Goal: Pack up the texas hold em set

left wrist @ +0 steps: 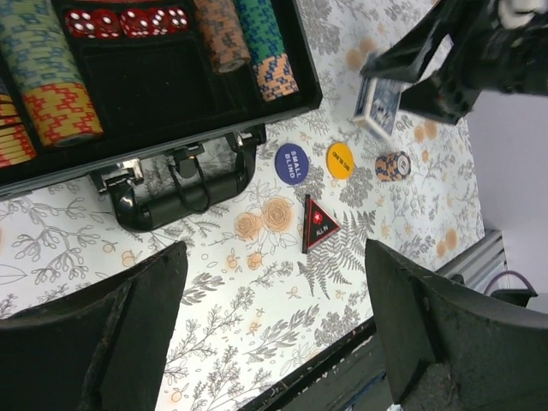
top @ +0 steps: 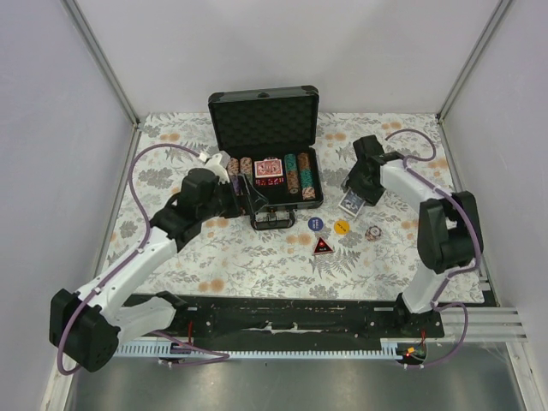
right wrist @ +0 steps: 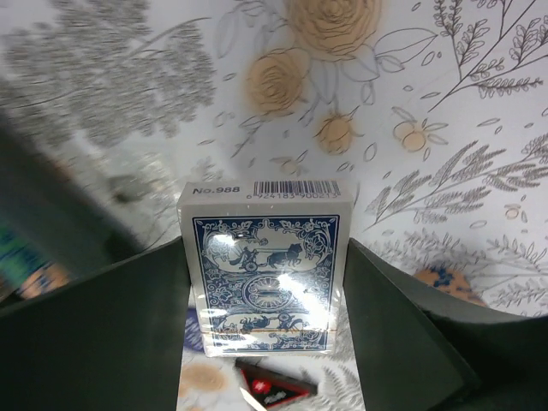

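Your small dark grey briefcase with black corners (top: 264, 120) sits open at the far middle of the floral tablecloth (top: 257, 265). Its lid stands up with ribbed black foam facing you, and its black handle (left wrist: 184, 184) is on the near side. Inside, rows of multicoloured poker chips (left wrist: 51, 77) flank a red card deck (top: 269, 168) and a line of red dice (left wrist: 128, 21). The black foam slot (left wrist: 163, 86) just near of the dice shows bare lining.

Four pieces lie on the cloth off the case's right front corner. A blue round button (left wrist: 292, 163) marked SMALL BLIND has a yellow round button (left wrist: 340, 160) just beside it. A black-and-red triangular marker (left wrist: 318, 224) reading ALL IN lies nearer you, and a short loose chip stack (left wrist: 393, 165) sits to the right.

Your right gripper (top: 354, 197) is clamped on a blue-backed boxed card deck (right wrist: 267, 282), its fingers pressed against both long sides. That blue deck hangs tilted just right of the case's right wall. You cannot tell whether its lower corner touches the cloth.

Your left gripper (left wrist: 274, 257) has its jaws wide apart with nothing between them, over the cloth just near of the handle.

For room, the lid stands near the white back wall (top: 282, 51). Your right arm's elbow is close to the right wall (top: 505, 128). The buttons lie well apart from the black base rail (top: 282, 312) at the near edge.
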Available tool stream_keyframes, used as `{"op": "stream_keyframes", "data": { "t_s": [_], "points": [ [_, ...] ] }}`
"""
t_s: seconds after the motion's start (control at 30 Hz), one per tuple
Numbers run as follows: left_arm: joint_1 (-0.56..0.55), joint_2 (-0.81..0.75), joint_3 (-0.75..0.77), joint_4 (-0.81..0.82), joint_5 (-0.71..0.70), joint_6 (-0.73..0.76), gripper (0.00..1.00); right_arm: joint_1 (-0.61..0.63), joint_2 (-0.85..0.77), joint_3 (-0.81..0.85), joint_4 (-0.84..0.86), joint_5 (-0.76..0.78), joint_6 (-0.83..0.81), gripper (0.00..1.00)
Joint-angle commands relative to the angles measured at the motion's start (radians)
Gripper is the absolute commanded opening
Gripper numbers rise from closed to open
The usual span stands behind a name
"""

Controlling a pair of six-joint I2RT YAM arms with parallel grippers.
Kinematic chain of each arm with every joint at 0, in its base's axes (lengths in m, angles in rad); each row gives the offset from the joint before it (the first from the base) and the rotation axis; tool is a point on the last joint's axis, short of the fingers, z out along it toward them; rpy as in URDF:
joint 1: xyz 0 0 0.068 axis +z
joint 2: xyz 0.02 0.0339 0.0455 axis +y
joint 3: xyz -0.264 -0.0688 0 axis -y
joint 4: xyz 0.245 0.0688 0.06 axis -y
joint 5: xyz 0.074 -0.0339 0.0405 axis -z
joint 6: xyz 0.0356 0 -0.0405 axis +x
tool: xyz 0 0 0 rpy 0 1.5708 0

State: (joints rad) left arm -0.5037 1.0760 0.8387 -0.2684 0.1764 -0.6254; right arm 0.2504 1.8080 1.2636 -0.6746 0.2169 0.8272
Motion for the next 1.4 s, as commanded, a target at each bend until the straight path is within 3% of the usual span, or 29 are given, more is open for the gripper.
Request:
{"op": "stream_keyframes", "data": {
  "t_s": [0.0, 0.2, 0.27, 0.43, 0.6, 0.87, 1.13, 1.37],
  "points": [
    [-0.056, -0.001, -0.023, 0.127, 0.063, 0.027, 0.89, -0.003, -0.188, -0.004, 0.004, -0.114, 0.075, 0.54],
    [-0.196, 0.035, -0.029, 0.262, -0.044, 0.024, 0.89, 0.019, -0.321, -0.090, 0.084, -0.353, 0.216, 0.52],
    [-0.234, 0.048, -0.041, 0.374, -0.064, 0.012, 0.89, 0.053, -0.363, -0.116, 0.110, -0.382, 0.272, 0.51],
    [-0.358, 0.094, -0.041, 0.480, -0.161, 0.041, 0.90, 0.164, -0.466, -0.196, 0.199, -0.383, 0.450, 0.51],
    [-0.413, 0.111, -0.061, 0.498, -0.262, 0.006, 0.90, 0.233, -0.567, -0.312, 0.328, -0.373, 0.619, 0.50],
    [-0.464, 0.091, -0.084, 0.497, -0.429, -0.019, 0.88, 0.250, -0.648, -0.357, 0.362, -0.366, 0.701, 0.50],
    [-0.476, 0.099, -0.107, 0.619, -0.414, -0.019, 0.67, 0.250, -0.633, -0.348, 0.392, -0.442, 0.747, 0.47],
    [-0.476, 0.125, -0.107, 0.649, -0.422, -0.010, 0.57, 0.250, -0.616, -0.365, 0.460, -0.479, 0.799, 0.46]
  ]
}}
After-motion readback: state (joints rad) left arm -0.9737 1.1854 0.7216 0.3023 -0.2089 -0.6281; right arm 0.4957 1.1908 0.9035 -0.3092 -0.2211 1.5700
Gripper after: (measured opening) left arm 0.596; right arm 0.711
